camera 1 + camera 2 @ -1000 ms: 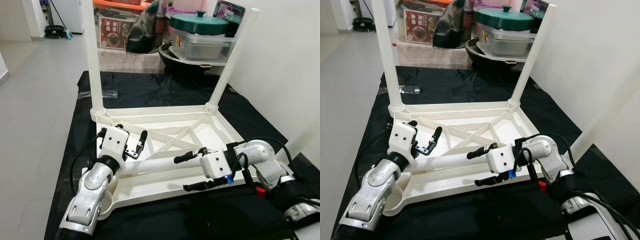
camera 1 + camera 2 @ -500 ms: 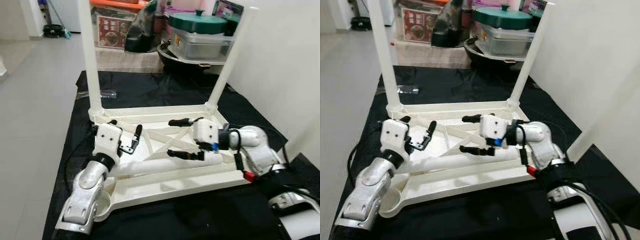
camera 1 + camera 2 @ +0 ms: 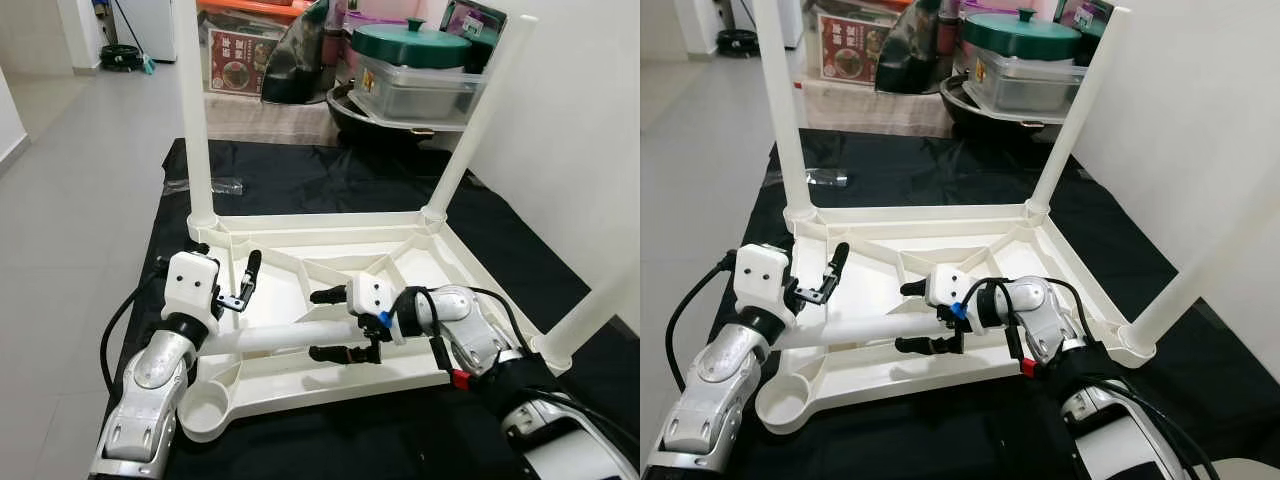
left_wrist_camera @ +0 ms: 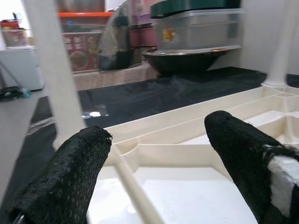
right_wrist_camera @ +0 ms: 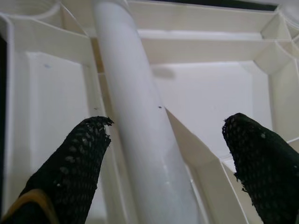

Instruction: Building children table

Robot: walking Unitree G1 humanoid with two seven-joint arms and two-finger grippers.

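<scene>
An upturned white plastic tabletop [image 3: 420,262] lies on a black cloth. Two white legs stand in its far corners, the left one [image 3: 192,110] and the right one [image 3: 470,130], and a third leg [image 3: 590,310] rises from the near right corner. A loose leg [image 3: 275,338] lies across the tabletop's near side. My right gripper [image 3: 328,325] is open, with one finger on each side of that loose leg [image 5: 140,130], not closed on it. My left gripper [image 3: 225,268] is open above the tabletop's left part, near the loose leg's left end, and holds nothing.
The round socket [image 3: 205,415] at the near left corner stands empty. Pots and a green-lidded container [image 3: 410,70] crowd the back, next to a printed box [image 3: 235,70]. A white wall runs along the right, and a small clear bag [image 3: 215,185] lies on the cloth.
My right gripper has come down from over the tabletop's middle and moved left, now straddling the loose leg. The left gripper has moved a little to the left. The camera has shifted slightly.
</scene>
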